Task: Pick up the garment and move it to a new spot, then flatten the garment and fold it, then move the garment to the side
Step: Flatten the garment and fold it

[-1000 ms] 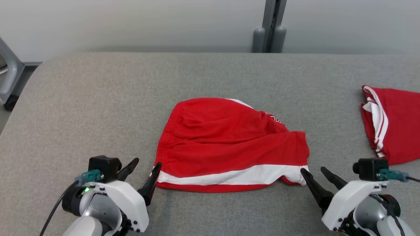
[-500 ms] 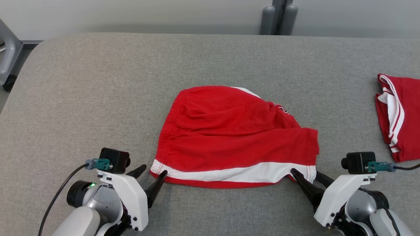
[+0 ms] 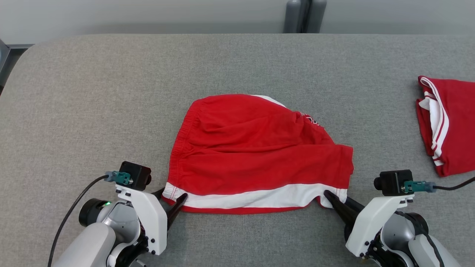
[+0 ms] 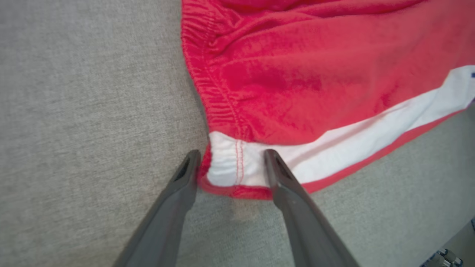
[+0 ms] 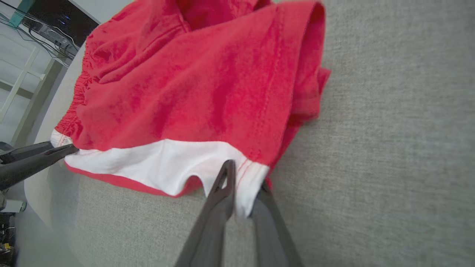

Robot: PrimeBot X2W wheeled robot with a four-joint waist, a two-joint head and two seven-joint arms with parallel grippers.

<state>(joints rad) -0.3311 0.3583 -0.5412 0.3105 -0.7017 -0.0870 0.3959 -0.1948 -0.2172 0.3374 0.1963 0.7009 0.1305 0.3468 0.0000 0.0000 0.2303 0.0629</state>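
"Garment (image 3: 256, 152) first: where does it lie?" asks the first observer.

"Mid-table, on the grey table (image 3: 92, 92), rumpled, with its white-striped edge toward the robot," the second replies. "A second red piece (image 3: 449, 126) sits well apart, near the table's right edge."

"And the grippers?"

"The left gripper (image 4: 231, 155) has its fingers apart, straddling the waistband corner, one on each side of the cloth and not pinching it. The right gripper (image 5: 245, 178) has its fingers drawn together on the white hem corner, with fabric caught between them."

"So which step is this?"

"By the look of it, taking hold of the two near corners, for the pick-up or for pulling the cloth flat. It cannot be told which from this alone. One corner is gripped, and the other is framed but not yet taken."

"What does the next move need?"

"The left fingers probably have to close on that corner, catching both layers. After that, both arms should lift or pull evenly. Otherwise the cloth skews or slips out of one side."
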